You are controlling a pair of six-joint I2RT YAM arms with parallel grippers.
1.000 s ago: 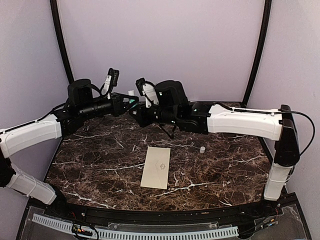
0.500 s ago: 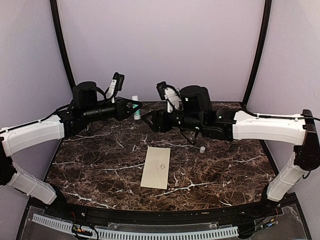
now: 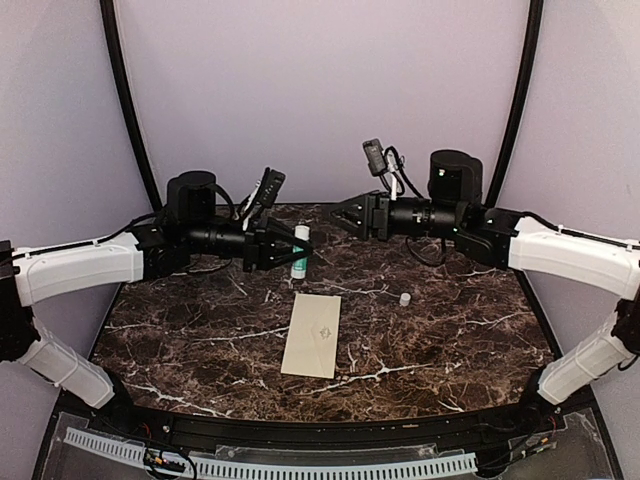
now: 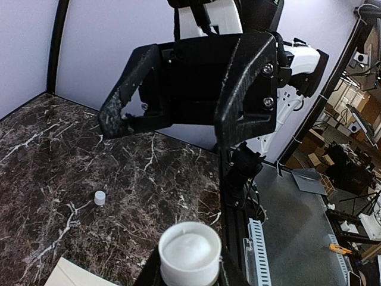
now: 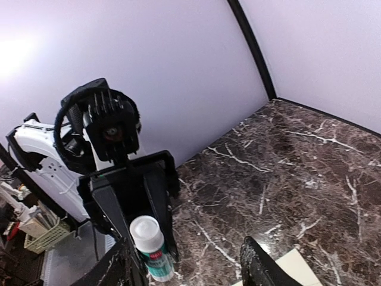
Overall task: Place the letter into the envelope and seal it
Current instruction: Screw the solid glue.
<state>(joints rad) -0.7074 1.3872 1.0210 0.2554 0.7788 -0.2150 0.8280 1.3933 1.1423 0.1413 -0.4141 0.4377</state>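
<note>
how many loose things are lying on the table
2: the envelope lies flat at the centre, and a small white cap sits to its right. The glue stick is held in the left jaws; no letter shows.

Left wrist view: glue stick point(image 4: 190, 253) cut by bottom edge, you see only open white top; left gripper point(image 4: 190, 276) fingers point(image 4: 230, 278) mere dark slivers either side. Envelope point(image 4: 77, 275) shows only one corner at that edge. Cap point(image 4: 100, 198) too small for detail. Right wrist view: right gripper point(image 5: 188, 253) fingers point(image 5: 261, 267) cropped at bottom; stick label unreadable. Top view: envelope emblem too faint for you to read; both arms run off side edges.
</note>
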